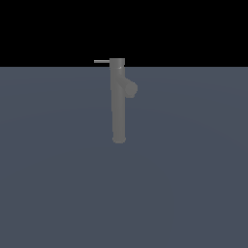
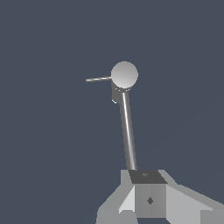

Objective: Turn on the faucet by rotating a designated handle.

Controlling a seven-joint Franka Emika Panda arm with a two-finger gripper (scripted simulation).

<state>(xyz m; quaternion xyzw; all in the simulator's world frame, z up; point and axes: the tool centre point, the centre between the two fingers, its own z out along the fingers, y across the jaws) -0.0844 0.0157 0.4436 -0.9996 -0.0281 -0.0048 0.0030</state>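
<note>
gripper [image 2: 150, 199] apart from faucet [image 1: 118, 104] handle [image 1: 101, 61]

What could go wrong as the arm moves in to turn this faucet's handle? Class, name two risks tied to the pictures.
1. The handle is a thin rod, far slimmer than the faucet column. The gripper, apart from it in the wrist view, might miss it or slip off.
2. The spout branches off just below the top, on the side opposite the handle. A sweep around the column could strike it.
</note>
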